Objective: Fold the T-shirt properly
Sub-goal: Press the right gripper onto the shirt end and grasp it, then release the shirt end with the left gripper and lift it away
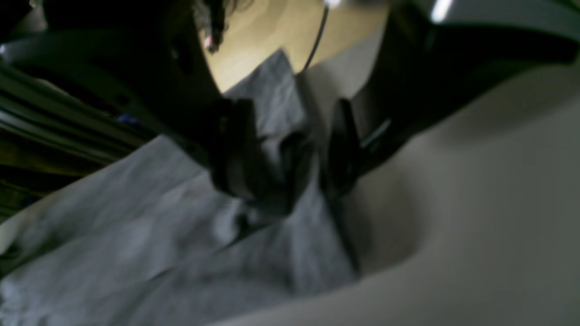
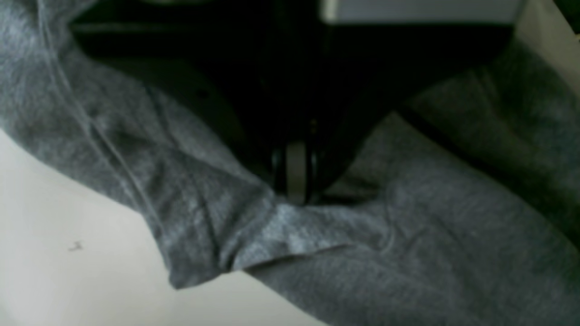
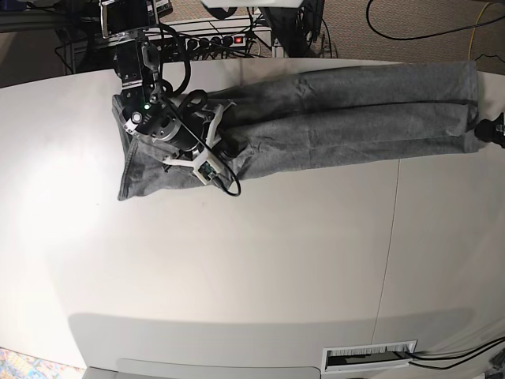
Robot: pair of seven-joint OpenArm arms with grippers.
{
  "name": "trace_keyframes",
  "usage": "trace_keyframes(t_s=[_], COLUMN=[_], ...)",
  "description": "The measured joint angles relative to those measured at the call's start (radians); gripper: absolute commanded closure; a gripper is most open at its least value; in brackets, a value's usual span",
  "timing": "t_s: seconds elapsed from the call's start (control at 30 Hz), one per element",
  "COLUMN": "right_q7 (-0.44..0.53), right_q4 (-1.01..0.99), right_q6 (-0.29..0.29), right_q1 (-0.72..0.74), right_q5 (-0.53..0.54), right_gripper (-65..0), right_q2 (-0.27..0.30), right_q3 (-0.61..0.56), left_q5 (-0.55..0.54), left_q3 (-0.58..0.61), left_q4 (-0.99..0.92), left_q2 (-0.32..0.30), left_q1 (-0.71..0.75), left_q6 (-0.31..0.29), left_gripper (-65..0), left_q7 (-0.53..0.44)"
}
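The heather-grey T-shirt (image 3: 339, 110) lies stretched in a long band across the far part of the white table (image 3: 252, 260). My right gripper (image 3: 226, 147) sits on its left part. In the right wrist view the right gripper (image 2: 295, 174) is shut on a raised fold of the T-shirt (image 2: 430, 235). My left gripper (image 3: 484, 129) is at the shirt's right end, by the table's right edge. In the blurred left wrist view the left gripper (image 1: 290, 172) is part open over the end of the grey T-shirt (image 1: 136, 235).
A power strip and cables (image 3: 229, 35) lie beyond the table's far edge. A seam (image 3: 390, 237) runs across the table on the right, and a vent slot (image 3: 371, 355) sits near the front edge. Beige floor (image 1: 253, 40) shows past the table.
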Motion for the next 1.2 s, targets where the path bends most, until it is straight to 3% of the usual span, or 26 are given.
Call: trace_keyframes(t_s=[0.07,0.23,0.37,0.77,0.83,0.97,1.07,1.2], right_q7=[0.000,-0.003,-0.003,-0.005,-0.006,-0.007,-0.007,-0.007], right_q4=[0.000,0.000,0.000,0.000,0.000,0.000,0.000,0.000], right_q6=[0.000,0.000,0.000,0.000,0.000,0.000,0.000,0.000], right_q1=[0.000,0.000,0.000,0.000,0.000,0.000,0.000,0.000], right_q5=[0.000,0.000,0.001,0.000,0.001,0.001,0.001,0.001], right_gripper=[0.0,0.0,0.0,0.0,0.0,0.0,0.0,0.0], right_q2=[0.000,0.000,0.000,0.000,0.000,0.000,0.000,0.000], right_q3=[0.000,0.000,0.000,0.000,0.000,0.000,0.000,0.000], left_q5=[0.024,0.106,0.104,-0.019,-0.030,-0.026,-0.089,-0.131], left_q3=[-0.001,-0.002,-0.002,-0.010,-0.013,-0.013,-0.011,-0.007], left_q4=[0.001,-0.001,0.000,0.005,0.008,0.007,0.005,0.005], left_q2=[0.000,0.003,0.003,0.098,0.119,0.138,0.138,0.141], left_q1=[0.015,0.089,0.128,0.159,0.155,0.155,0.158,0.137], left_q6=[0.000,0.001,0.000,-0.006,-0.010,-0.008,0.001,-0.003], left_gripper=[-27.5,-27.5,-27.5,-27.5,-23.8,-0.6,0.0,0.0], left_q7=[-0.005,-0.133,-0.224,-0.271,-0.275,-0.279,-0.243,-0.092])
